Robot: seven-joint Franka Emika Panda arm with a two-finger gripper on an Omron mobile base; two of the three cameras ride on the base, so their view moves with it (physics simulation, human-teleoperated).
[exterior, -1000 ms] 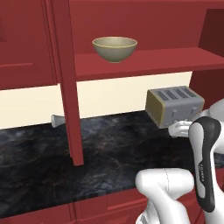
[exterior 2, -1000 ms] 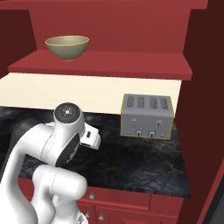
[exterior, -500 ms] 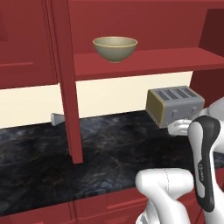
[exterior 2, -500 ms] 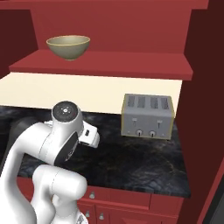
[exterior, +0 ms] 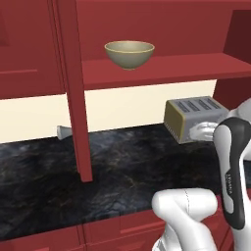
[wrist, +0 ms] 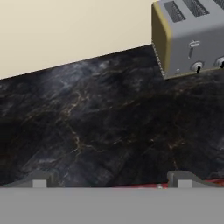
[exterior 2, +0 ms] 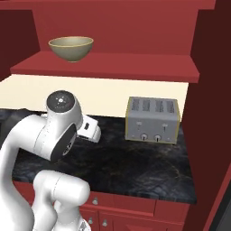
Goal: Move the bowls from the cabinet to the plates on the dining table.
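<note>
An olive-tan bowl [exterior: 129,53] [exterior 2: 71,48] stands upright on the red shelf of the cabinet [exterior: 166,68] [exterior 2: 117,63]. The cabinet's door [exterior: 73,98] hangs open, seen edge-on, left of the bowl. My gripper [wrist: 111,180] is open with nothing between its fingertips [wrist: 39,179]. It points down at the black marbled counter [wrist: 100,122], well below the shelf, beside the toaster. The plates and the dining table are out of view.
A grey toaster [exterior: 196,117] [exterior 2: 152,119] [wrist: 192,35] stands on the counter under the shelf, against the cream wall. A small pale knob sticks out from the left face of the open door. Red drawers [exterior 2: 135,212] run below the counter edge.
The arm's upper joint has risen a little and shifted left in the right base view. The bowl and the toaster have not moved.
</note>
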